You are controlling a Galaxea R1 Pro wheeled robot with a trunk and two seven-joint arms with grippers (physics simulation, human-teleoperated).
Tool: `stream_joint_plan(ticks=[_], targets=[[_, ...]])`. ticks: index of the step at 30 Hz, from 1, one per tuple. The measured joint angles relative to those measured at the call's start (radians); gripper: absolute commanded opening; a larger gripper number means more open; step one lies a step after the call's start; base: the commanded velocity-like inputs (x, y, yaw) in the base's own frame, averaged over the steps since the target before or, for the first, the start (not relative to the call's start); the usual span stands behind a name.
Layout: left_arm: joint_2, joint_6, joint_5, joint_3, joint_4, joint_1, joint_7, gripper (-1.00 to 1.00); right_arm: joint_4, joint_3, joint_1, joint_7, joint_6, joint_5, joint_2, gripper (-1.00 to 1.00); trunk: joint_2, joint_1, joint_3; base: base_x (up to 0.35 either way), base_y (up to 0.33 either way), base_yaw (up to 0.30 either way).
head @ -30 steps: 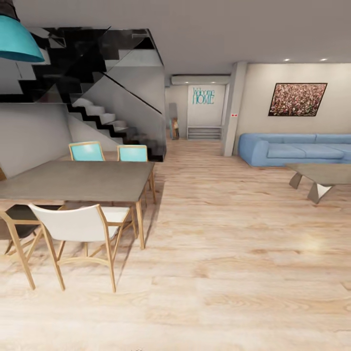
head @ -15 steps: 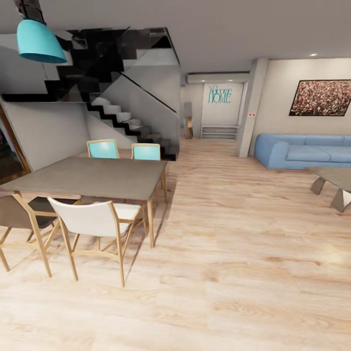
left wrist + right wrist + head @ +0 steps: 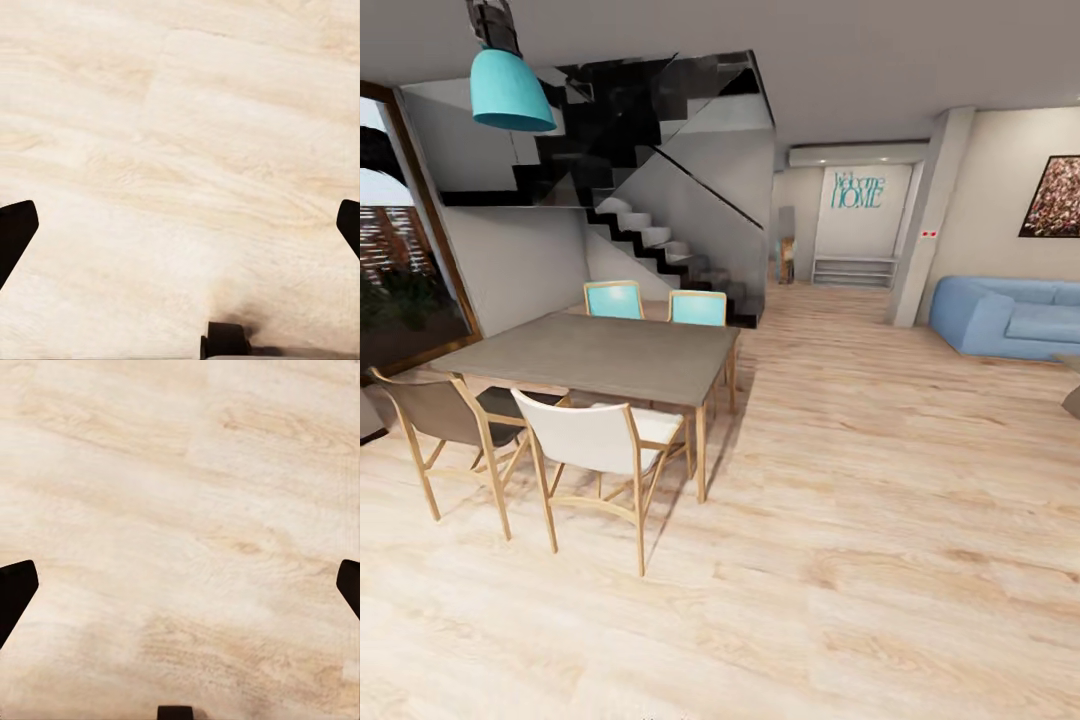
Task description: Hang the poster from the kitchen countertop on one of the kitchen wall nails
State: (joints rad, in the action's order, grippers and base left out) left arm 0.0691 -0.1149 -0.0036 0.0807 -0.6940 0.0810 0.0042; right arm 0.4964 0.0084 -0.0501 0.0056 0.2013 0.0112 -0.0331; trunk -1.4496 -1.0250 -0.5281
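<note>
- L gripper [image 3: 180, 225]: fingers wide apart, nothing btwn, light wood floor [image 3: 187, 112] below.
- R gripper [image 3: 180, 585]: same, spread, empty.
- Head view: dining table [image 3: 590, 355] w/ chairs, staircase [image 3: 660, 235], blue sofa [image 3: 1015, 315].

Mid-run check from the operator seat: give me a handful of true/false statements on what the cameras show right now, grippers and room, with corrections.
1. Both grippers are open with nothing between their fingers. True: left gripper and right gripper both face bare wooden floor.
2. The poster is in the left gripper. False: it holds nothing.
3. Two turquoise chairs stand at the far side of the dining table. True.
4. The pendant lamp is red. False: turquoise.
5. A blue sofa stands at the right. True.
</note>
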Motion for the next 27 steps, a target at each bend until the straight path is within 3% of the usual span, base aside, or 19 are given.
stream_joint_plan(ticks=[8,16,27], targets=[[0.000,0.000,0.000,0.000,0.000,0.000,0.000,1.00,0.000,0.000,0.000,0.002,0.000,0.000,0.000,1.00,0.000,0.000,-0.005,0.011,-0.012,0.251],[0.000,0.000,0.000,0.001,0.000,0.000,0.000,1.00,0.000,0.000,0.000,0.000,0.000,0.000,0.000,1.00,0.000,0.000,-0.009,0.145,-0.159,0.132],[0.000,0.000,-0.001,0.002,0.000,0.000,0.000,1.00,-0.008,0.003,0.000,0.004,-0.002,0.004,0.000,1.00,0.000,0.000,-0.018,0.022,-0.024,0.163]])
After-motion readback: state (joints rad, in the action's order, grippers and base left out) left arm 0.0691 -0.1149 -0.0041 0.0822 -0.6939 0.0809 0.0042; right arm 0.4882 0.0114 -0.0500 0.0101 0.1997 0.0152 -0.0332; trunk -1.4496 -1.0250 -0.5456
